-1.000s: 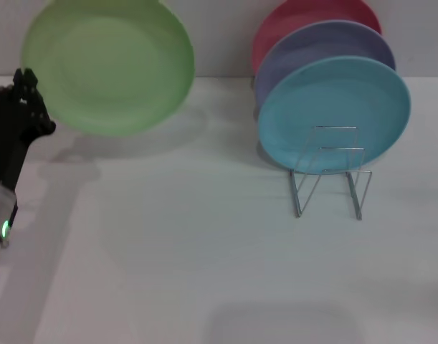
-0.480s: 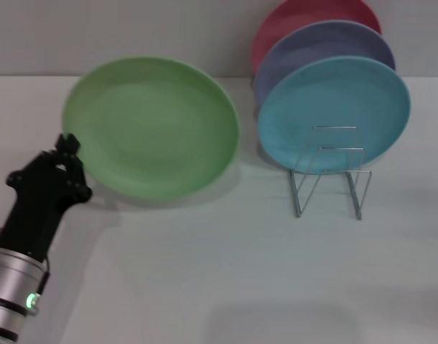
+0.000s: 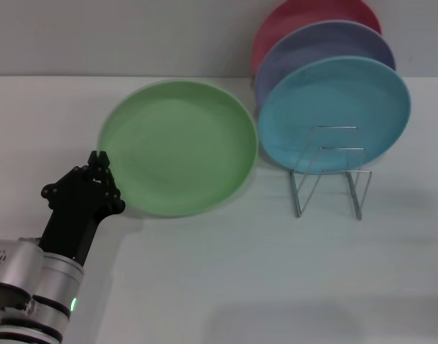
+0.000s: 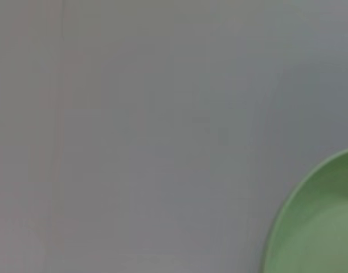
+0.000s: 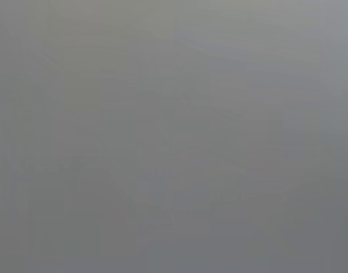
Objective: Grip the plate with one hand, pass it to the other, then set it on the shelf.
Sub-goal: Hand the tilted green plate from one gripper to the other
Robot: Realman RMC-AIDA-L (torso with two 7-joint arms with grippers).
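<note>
Beside shelf (image 3: 327, 172) | left end effector (image 3: 98, 163) clamped on plate (image 3: 179, 147) rim

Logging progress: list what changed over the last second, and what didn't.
The left gripper, shut on the green plate at its rim, carried it from the far left toward the middle, nearer the rack. The turquoise plate, lavender plate and pink plate stayed put.

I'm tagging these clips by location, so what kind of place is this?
Probably a staged test bench, not a real kitchen: a bare white table against a plain wall, a wire shelf with colored plates, and the left gripper holding the light green plate.
</note>
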